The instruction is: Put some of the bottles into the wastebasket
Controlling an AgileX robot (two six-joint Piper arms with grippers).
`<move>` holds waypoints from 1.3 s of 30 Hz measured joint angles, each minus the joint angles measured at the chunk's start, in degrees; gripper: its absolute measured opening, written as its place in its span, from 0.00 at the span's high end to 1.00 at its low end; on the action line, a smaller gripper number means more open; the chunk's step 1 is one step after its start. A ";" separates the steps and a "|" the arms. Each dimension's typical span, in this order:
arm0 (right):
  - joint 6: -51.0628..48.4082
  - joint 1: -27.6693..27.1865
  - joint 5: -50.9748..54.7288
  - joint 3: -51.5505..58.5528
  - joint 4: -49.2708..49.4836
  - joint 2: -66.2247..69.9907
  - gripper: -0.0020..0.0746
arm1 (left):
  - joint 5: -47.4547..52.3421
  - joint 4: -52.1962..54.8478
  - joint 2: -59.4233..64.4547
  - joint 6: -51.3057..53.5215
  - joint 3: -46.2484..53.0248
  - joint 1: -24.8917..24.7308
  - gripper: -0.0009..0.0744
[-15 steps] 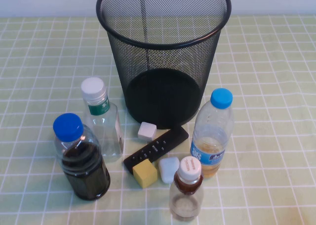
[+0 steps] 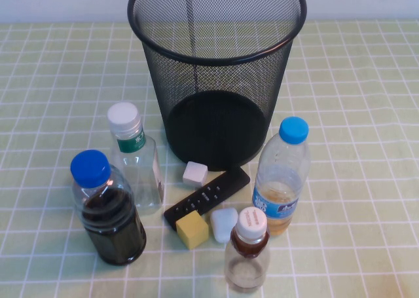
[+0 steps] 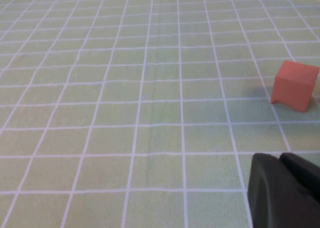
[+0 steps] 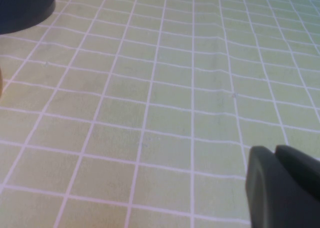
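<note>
The black wire-mesh wastebasket (image 2: pixel 216 62) stands upright at the back centre of the table. A taller clear bottle with a white cap and green neck label (image 2: pixel 136 164) stands in front of it to the left. A small clear bottle with a white cap and brownish neck (image 2: pixel 248 252) stands near the front edge. Neither arm shows in the high view. My left gripper (image 3: pixel 281 160) is shut and empty over bare green checked cloth. My right gripper (image 4: pixel 275 150) is shut and empty over bare cloth too.
A blue-capped round bottle of dark liquid (image 2: pixel 108 213) and a blue-capped slim bottle of amber liquid (image 2: pixel 281 177) flank a black remote (image 2: pixel 207 197), a yellow cube (image 2: pixel 192 230) and two white blocks (image 2: pixel 195 173). An orange cube (image 3: pixel 295 85) lies beyond the left gripper.
</note>
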 joint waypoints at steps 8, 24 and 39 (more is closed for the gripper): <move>0.00 0.00 0.00 0.00 0.00 0.00 0.98 | 0.00 0.00 0.00 0.00 0.00 0.00 0.99; 0.00 0.00 0.00 0.00 0.00 0.00 0.98 | 0.00 0.00 0.00 0.00 0.00 0.00 0.99; -0.21 0.00 -8.62 0.19 17.25 0.00 0.98 | 0.00 0.00 0.00 0.00 0.00 0.00 0.99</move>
